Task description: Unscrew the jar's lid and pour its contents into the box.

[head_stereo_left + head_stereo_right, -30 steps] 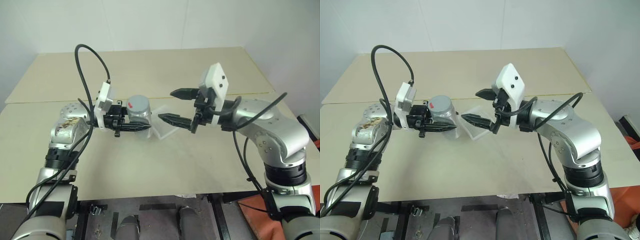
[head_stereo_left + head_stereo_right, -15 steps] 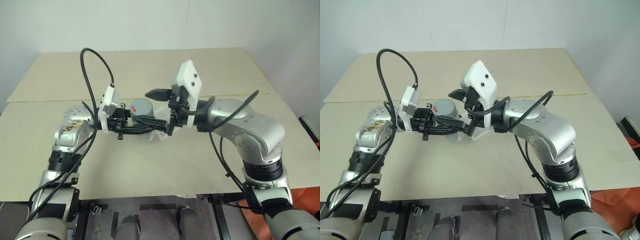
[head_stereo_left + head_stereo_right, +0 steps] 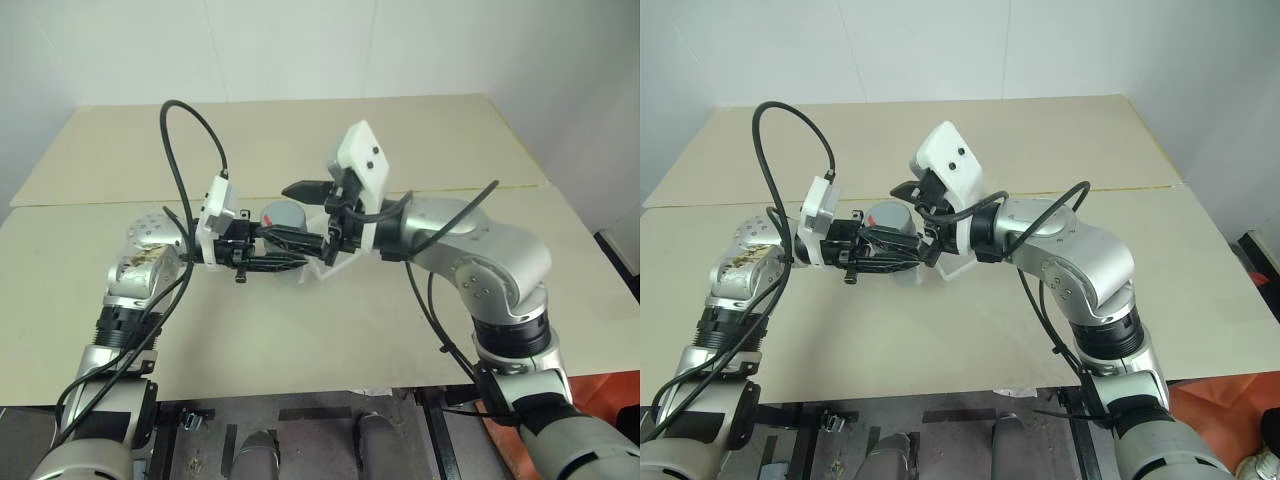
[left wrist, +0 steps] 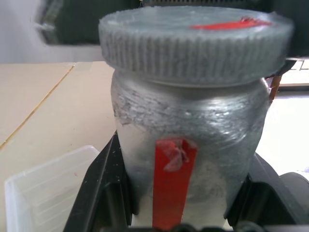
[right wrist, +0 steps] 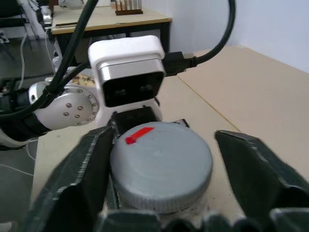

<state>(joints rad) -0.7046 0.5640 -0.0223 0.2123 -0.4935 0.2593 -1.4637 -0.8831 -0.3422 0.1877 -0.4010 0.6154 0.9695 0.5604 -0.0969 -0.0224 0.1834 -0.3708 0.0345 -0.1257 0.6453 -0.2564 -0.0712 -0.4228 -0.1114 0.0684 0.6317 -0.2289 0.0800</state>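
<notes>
I'm at the unscrewing step: my left gripper (image 3: 268, 262) is clamped on the jar (image 4: 186, 150), holding it upright above the table (image 3: 300, 340), just to the left of the box (image 3: 335, 262). My right gripper (image 5: 164, 169) straddles the lid (image 5: 161, 164), one finger (image 5: 84, 169) touching its rim while the other stands off, so it hasn't pinched yet. Next, I judge, I need to finish closing on the lid, then twist while the left holds firm.
</notes>
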